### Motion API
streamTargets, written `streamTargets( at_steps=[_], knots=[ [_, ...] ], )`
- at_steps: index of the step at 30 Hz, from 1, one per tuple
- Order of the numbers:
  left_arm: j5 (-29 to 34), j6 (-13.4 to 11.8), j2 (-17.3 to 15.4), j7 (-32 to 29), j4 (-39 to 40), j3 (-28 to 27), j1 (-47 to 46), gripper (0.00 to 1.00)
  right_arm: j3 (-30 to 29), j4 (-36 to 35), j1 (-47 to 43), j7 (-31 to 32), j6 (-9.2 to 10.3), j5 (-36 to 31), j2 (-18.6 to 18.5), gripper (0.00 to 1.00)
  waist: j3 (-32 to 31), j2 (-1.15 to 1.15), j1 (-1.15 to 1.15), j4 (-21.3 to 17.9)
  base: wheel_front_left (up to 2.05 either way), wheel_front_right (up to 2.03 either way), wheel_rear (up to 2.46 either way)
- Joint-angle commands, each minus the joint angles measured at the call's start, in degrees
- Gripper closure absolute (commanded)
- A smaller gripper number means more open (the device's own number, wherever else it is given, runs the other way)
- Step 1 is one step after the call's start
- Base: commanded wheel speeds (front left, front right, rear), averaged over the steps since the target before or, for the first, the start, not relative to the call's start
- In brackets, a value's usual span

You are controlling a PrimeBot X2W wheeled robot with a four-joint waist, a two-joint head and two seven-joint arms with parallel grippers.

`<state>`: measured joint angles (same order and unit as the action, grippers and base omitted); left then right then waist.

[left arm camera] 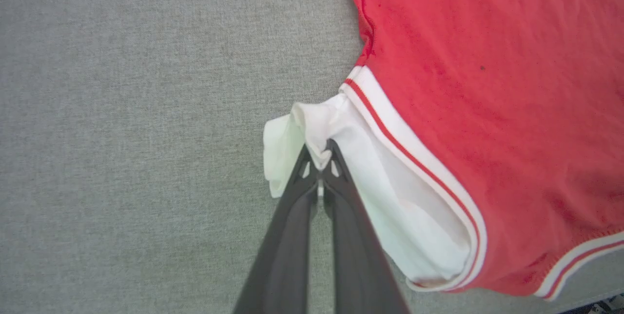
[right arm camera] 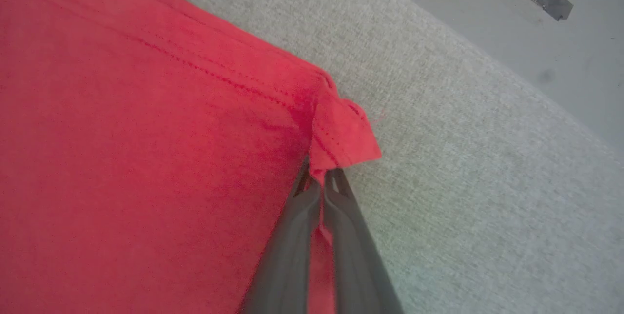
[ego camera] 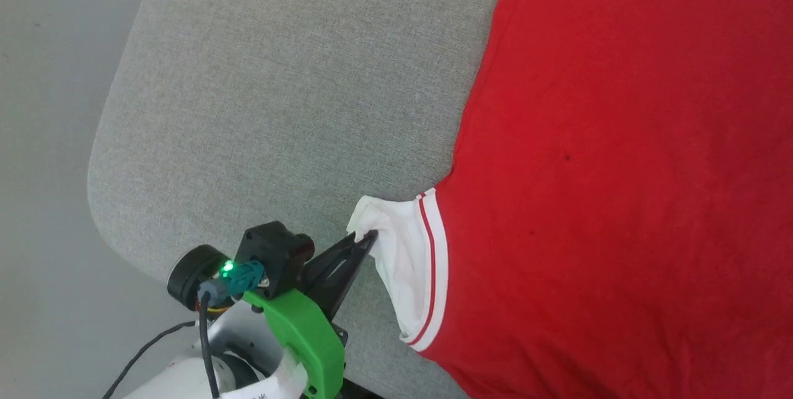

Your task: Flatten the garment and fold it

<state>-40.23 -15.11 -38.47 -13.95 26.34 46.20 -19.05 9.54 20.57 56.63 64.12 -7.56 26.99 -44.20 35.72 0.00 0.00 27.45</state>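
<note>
At the lower left of the head frame, you are seeing the left gripper pointing up toward the centre, its fingers pressing together on a bunched fold of the white sleeve. Grey tabletop is spreading across the upper left and middle, with pale floor lying beyond its rounded corner. Further right, the garment is lying red and mostly flat across the right half of the frame, its striped sleeve trim running down the lower centre. Over in the right wrist frame, the right gripper is pinching the red hem corner at the centre, its fingers meeting tight on the cloth.
</note>
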Motion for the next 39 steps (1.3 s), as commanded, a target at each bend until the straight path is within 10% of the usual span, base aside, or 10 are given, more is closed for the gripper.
streamTargets(
  at_steps=[1, 39],
  knots=[
    [0.54, 0.14, 0.18, 0.26, -0.32, -0.18, -1.12, 1.00, 0.83, 1.74, -2.49, 1.20, 0.08, 0.29, -0.07, 1.00, -0.44, 0.00, 0.00, -0.34, 0.00, 0.00, 0.00],
    [-4.30, -5.91, -1.97, -3.47, -4.15, -1.56, 4.66, 1.00, -2.35, -10.45, -45.98, -7.66, 0.08, 17.82, -0.51, 1.00, -24.55, 0.00, 0.00, -17.73, 0.00, 0.00, 0.00]
  ],
)
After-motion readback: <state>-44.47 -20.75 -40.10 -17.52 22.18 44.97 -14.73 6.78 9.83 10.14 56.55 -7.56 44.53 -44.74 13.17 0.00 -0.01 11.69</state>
